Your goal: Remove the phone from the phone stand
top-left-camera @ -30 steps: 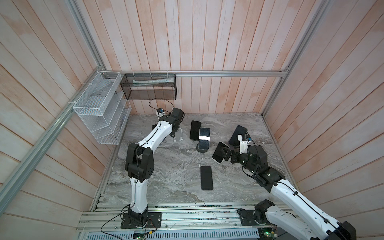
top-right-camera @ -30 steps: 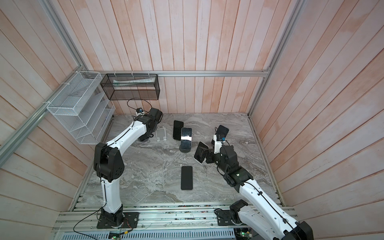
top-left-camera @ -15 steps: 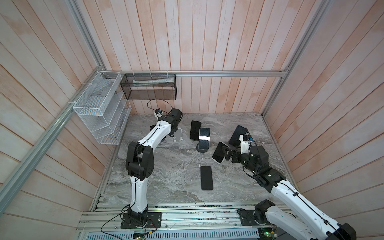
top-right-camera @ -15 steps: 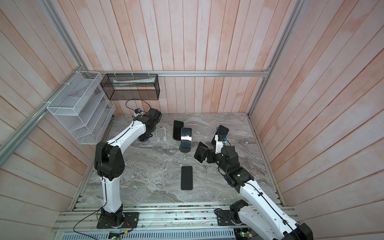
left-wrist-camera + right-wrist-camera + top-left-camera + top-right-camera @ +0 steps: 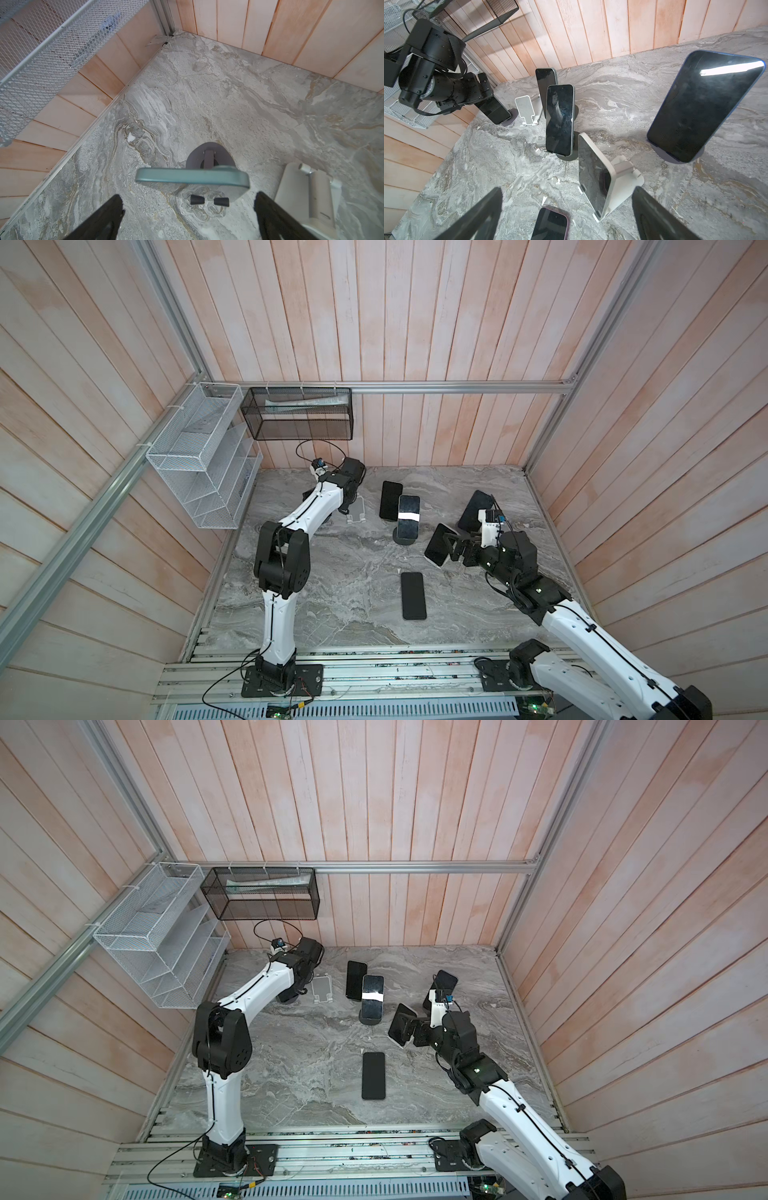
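A teal-edged phone (image 5: pixel 192 176) leans on a grey round-based phone stand (image 5: pixel 207 153) at the back left. My left gripper (image 5: pixel 188 195) hovers over its top edge, open, with the edge just ahead of the gap. In a top view that gripper (image 5: pixel 343 499) is mostly under its own wrist. A second phone (image 5: pixel 591 172) rests on a white stand (image 5: pixel 623 178). My right gripper (image 5: pixel 566 189) is open just short of it, nearer the right finger. In both top views this phone (image 5: pixel 435 549) (image 5: pixel 401 1029) sits right at the fingers.
More phones stand on stands at mid table (image 5: pixel 408 516), behind that one (image 5: pixel 390 499) and at the back right (image 5: pixel 476 510). One lies flat in front (image 5: pixel 413 595). An empty white stand (image 5: pixel 357 512) is beside the left gripper. A wire rack (image 5: pixel 203 460) hangs on the left wall.
The left wrist has shifted slightly over the back-left stand. The right arm has hardly moved. Both grippers stay open.
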Controlling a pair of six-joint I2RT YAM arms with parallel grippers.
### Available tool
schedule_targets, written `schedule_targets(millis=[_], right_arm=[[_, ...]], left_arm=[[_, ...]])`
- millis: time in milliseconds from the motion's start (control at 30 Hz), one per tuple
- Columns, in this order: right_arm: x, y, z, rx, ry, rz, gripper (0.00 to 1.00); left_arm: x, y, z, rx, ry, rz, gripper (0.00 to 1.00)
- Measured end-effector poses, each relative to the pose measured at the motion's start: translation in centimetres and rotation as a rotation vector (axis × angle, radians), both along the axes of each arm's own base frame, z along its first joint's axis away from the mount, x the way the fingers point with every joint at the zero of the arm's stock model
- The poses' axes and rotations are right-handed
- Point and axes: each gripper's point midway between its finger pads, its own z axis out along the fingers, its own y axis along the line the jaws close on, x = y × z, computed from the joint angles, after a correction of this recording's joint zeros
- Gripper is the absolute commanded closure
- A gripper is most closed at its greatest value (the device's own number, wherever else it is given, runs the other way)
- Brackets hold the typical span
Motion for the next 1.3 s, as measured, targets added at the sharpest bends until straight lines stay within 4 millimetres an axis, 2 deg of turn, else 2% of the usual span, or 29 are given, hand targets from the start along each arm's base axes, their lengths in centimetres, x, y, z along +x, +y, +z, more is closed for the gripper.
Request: schedule_targets(millis=[367, 1033, 1300], right_arm=[[0.0, 0.3, -0.6, -0.001, 0.016, 0.015, 0.02], [0.1, 0.4, -1.2, -0.009, 0.034, 0.018, 0.02], [0.2, 0.5, -1.6, -0.014, 0.046, 0.018, 0.02]], left_arm=[[0.0, 0.3, -2.9, -0.006, -0.007, 0.002, 0.0], [1.8, 0.3, -1.3, -0.007, -0.113, -0.025, 0.04], [1.5, 0.7, -2.3, 0.018, -0.102, -0.027, 0.09]])
